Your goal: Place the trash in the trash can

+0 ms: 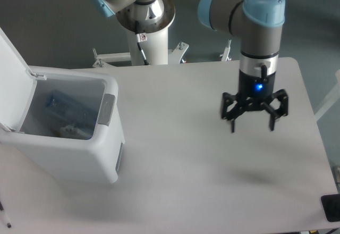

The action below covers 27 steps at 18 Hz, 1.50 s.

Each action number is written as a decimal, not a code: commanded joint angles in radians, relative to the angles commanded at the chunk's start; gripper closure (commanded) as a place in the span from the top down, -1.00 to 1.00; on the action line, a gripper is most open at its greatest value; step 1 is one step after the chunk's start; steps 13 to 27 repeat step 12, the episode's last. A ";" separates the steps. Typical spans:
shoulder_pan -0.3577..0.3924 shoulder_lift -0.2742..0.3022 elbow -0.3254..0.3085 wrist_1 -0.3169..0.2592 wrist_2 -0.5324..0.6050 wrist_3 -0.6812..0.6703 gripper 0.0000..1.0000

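Observation:
The white trash can (109,154) stands at the left of the table with its flip lid (13,69) raised and a grey latch (107,109) on its rim. Inside it lies the clear bluish water bottle (66,106), and a small crumpled white wrapper (69,131) lies near the bottom. My gripper (252,125) hangs above the right part of the table, far from the can. Its fingers are spread open and hold nothing.
The arm's base column (146,37) stands at the table's back edge, behind the can. A dark object (332,207) sits at the front right corner of the table. The table's right edge runs close to the gripper.

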<state>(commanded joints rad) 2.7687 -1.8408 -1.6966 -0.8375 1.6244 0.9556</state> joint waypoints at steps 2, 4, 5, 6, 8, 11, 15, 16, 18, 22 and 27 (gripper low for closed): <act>0.006 -0.008 0.003 -0.006 0.000 0.002 1.00; 0.005 -0.015 0.002 -0.005 -0.005 0.040 1.00; 0.003 -0.023 -0.002 -0.005 0.000 0.095 1.00; 0.002 -0.029 0.000 -0.006 0.002 0.147 1.00; -0.003 -0.031 -0.003 -0.006 0.000 0.167 1.00; -0.004 -0.031 -0.005 -0.006 -0.003 0.169 1.00; -0.006 -0.031 -0.009 -0.006 -0.003 0.169 1.00; -0.006 -0.031 -0.009 -0.006 -0.003 0.169 1.00; -0.006 -0.031 -0.009 -0.006 -0.003 0.169 1.00; -0.006 -0.031 -0.009 -0.006 -0.003 0.169 1.00; -0.006 -0.031 -0.009 -0.006 -0.003 0.169 1.00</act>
